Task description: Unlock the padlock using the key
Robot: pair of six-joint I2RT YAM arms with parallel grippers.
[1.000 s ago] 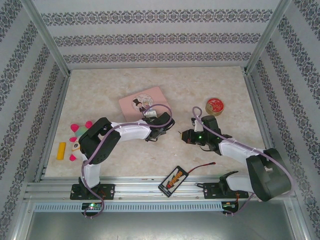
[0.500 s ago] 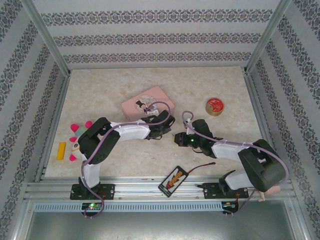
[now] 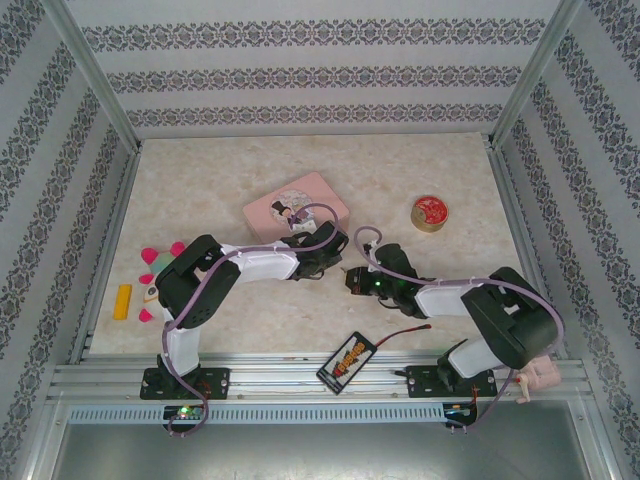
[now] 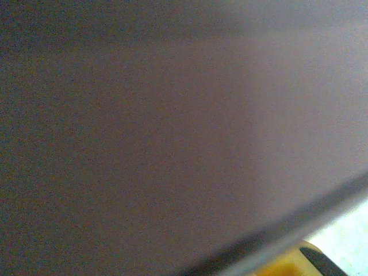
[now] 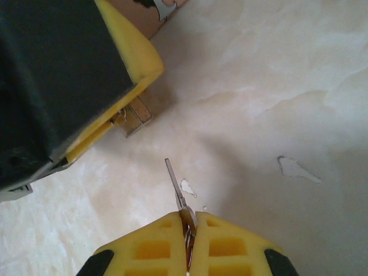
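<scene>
Pinching 1 key [image 5: 174, 184], the right gripper [image 5: 190, 233] is closed tight; the left gripper [image 5: 121, 112], narrowly parted, clamps 1 padlock [image 5: 134, 117].

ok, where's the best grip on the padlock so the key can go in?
Pinch the padlock across its brass body, coming from the side away from the key, as the left gripper does: its end facing the blade is left bare.
</scene>
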